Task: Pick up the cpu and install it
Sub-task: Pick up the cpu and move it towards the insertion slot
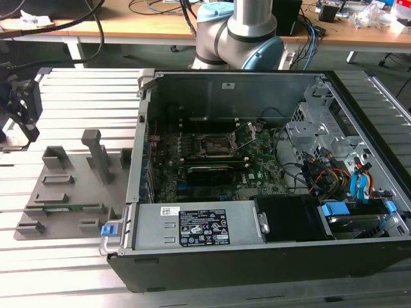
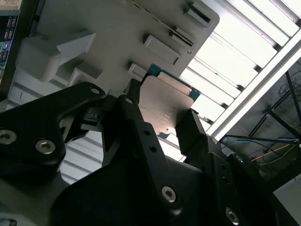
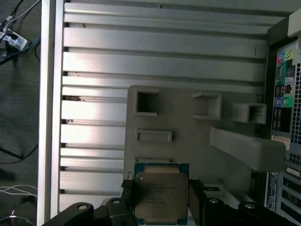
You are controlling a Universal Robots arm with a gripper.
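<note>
Overall: even room light is filling the exterior view.
Glare: slatted surface (image 2: 235,56) is washing out white in the second wrist view.
Shadow: claw (image 2: 163,107) is showing near-black.

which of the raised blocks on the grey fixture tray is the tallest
The narrow post near the middle of the fixture tray: it rises well above the short hollow blocks on either side of it.

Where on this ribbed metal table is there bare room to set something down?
Bare slats of the ribbed aluminium table lie beyond the grey plastic fixture tray, and more in front of it, at the exterior view's left. Crowded: the tray's blocks, and the open black computer case, packed with boards and cables.
</note>
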